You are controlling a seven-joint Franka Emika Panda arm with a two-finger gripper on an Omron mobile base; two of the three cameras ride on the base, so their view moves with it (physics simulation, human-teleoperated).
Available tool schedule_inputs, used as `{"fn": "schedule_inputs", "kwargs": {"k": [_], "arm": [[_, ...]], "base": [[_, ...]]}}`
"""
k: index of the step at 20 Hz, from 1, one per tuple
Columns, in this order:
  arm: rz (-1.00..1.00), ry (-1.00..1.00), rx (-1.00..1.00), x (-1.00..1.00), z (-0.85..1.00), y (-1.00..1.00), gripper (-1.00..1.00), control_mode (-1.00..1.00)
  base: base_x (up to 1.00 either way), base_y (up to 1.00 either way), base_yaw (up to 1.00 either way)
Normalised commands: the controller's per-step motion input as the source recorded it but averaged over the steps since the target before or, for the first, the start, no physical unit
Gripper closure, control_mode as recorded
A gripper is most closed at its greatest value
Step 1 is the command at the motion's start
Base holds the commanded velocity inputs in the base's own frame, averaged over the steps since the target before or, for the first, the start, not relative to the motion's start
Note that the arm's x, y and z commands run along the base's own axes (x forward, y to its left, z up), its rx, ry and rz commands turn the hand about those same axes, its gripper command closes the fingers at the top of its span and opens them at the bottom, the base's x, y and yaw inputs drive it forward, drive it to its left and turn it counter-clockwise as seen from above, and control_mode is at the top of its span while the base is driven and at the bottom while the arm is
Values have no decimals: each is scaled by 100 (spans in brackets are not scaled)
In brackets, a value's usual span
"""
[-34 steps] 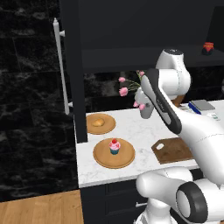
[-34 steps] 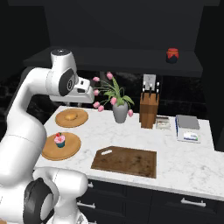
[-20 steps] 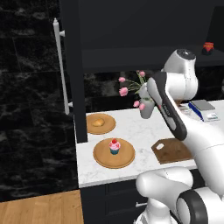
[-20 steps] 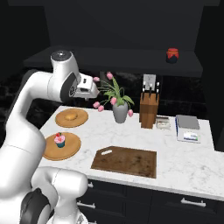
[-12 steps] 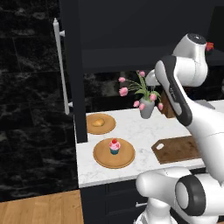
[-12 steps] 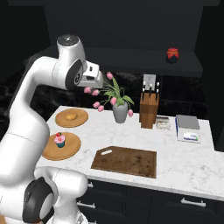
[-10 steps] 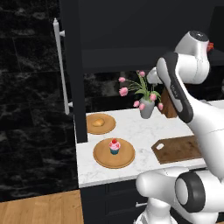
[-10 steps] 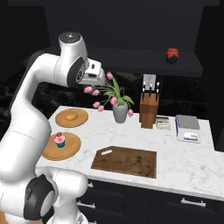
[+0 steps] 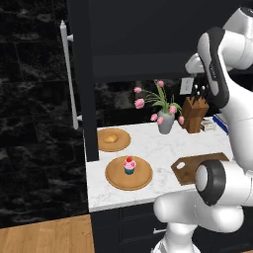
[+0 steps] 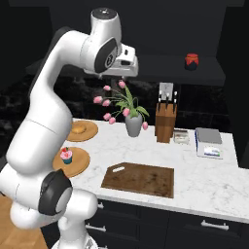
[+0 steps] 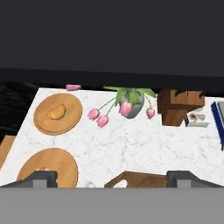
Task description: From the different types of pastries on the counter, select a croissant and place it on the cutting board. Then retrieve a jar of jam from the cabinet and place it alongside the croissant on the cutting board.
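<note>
The croissant (image 9: 111, 138) (image 10: 78, 129) (image 11: 56, 112) lies on a round wooden plate at the counter's (image 10: 206, 177) back left. In front of it, the pink-frosted cupcake (image 9: 129, 165) (image 10: 66, 155) stands on a second plate. Bare and dark brown, the cutting board (image 9: 198, 167) (image 10: 140, 179) (image 11: 141, 179) sits at the counter's front edge. Up on the dark cabinet's (image 10: 163, 67) shelf, the jar of jam (image 10: 192, 61) stands at the right. My gripper (image 10: 123, 73) (image 11: 113, 178) hangs high above the counter, near the tulips, looking down. It is open and holds nothing.
A grey vase of pink tulips (image 9: 165, 120) (image 10: 133, 124) (image 11: 130, 103) stands mid-counter, below my hand. Right of it are a knife block (image 10: 165, 121) (image 11: 179, 105) and a scale (image 10: 209, 142). A tall dark unit with a long silver handle (image 9: 69, 86) borders the counter on the left.
The arm has swung upward, lifting the hand from beside the flowers to high above them. The jaws stay open and the counter's objects have not moved.
</note>
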Motion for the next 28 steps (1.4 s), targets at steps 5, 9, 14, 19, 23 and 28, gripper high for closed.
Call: {"fn": "schedule_inputs", "kwargs": {"k": [5, 9, 14, 19, 23, 28], "arm": [[-9, -1, -13, -64, -69, 0, -100, -100], [-2, -10, 2, 7, 26, -9, -100, -100], [-5, -17, 1, 46, 100, -60, -100, -100], [-2, -6, 1, 9, 34, -29, -100, -100], [-8, -17, -1, -57, -59, -10, -100, -100], [-24, -39, -3, -100, -100, -1, -100, -100]], "base": [[0, 0, 0], [0, 0, 0], [0, 0, 0], [0, 0, 0], [0, 0, 0], [0, 0, 0]]}}
